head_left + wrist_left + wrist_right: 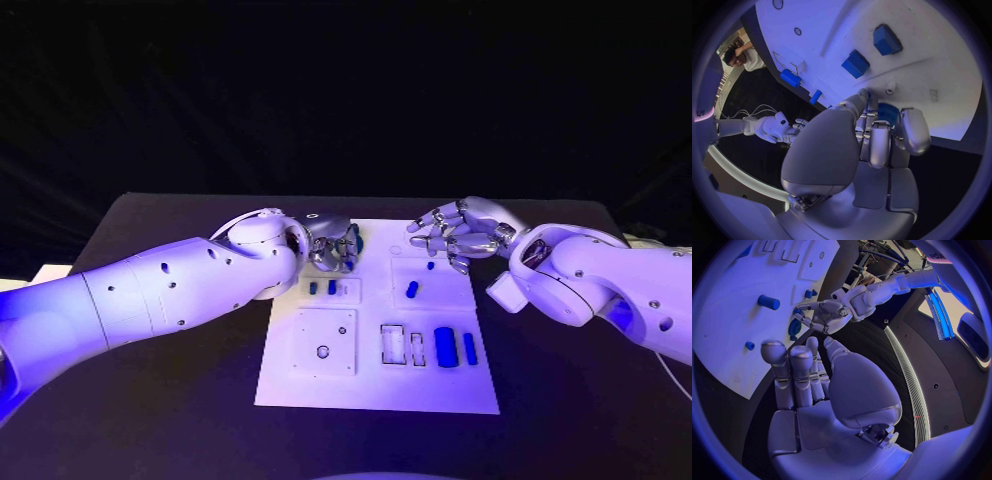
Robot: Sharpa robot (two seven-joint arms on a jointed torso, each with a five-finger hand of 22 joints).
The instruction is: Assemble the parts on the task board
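While the black surface (173, 400) carries everything, the white task board (378, 385) lies at its middle with both arms reaching over its far end. The left hand (332, 245) sits over the board's far left corner, its fingers (878, 145) curled round a round blue part (887, 112) — held above the board, as far as the left wrist view shows, rather than seated in it. The right hand (462, 235) hovers over the far right corner, its fingers (792, 370) loosely spread with nothing between them. Nearer the robot, two blue cylinders (446, 346) stand or lie beside a pair of rectangular slots (392, 343) that look unfilled, and a square plate with a small hole (323, 351) also appears vacant. Smaller still, two little blue pegs (322, 287) and one blue peg (413, 289) sit mid-board — whether seated or loose I cannot tell. By this showing the job is in its early part: one part in hand, most still to be placed.
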